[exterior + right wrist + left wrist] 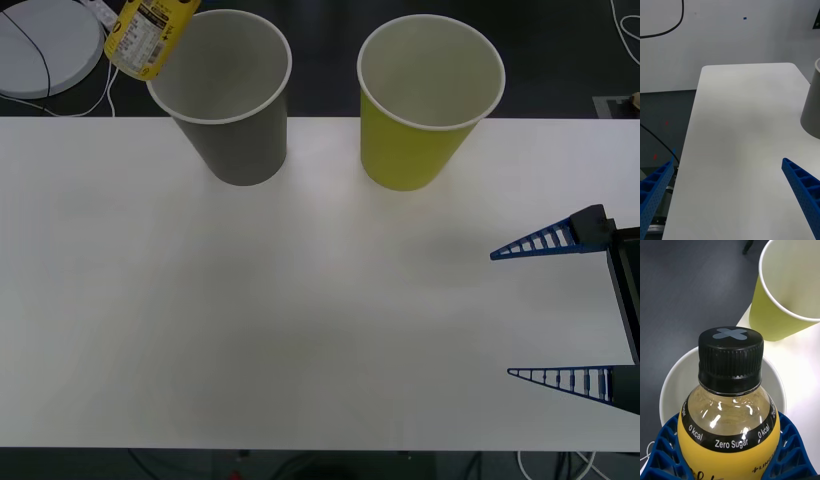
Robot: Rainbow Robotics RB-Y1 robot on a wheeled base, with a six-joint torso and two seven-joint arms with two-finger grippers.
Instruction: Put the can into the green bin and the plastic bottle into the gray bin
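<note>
- Blue ribbed fingers (pixel 662 450) of our left gripper (pixel 728 453) curve round both sides of the plastic bottle (pixel 730 397), clamped on its yellow label band.
- Bottle cap, black with a gray cross on top, points up toward the wrist camera, away from the gray bin (pixel 677 386), whose white rim and pale inside we see just past it.
- From the front view we see the bottle (pixel 148 35) tilted in the air at the far left, beside and above the gray bin's (pixel 235 100) rim.
- Next to the gray bin stands the green bin (pixel 420 105), upright, near but not touching it, both toward the far edge of the white table (pixel 300 330).
- Our right gripper (pixel 555 310) sits at the right edge of the table, fingers spread wide with nothing between them, well apart from both bins.
</note>
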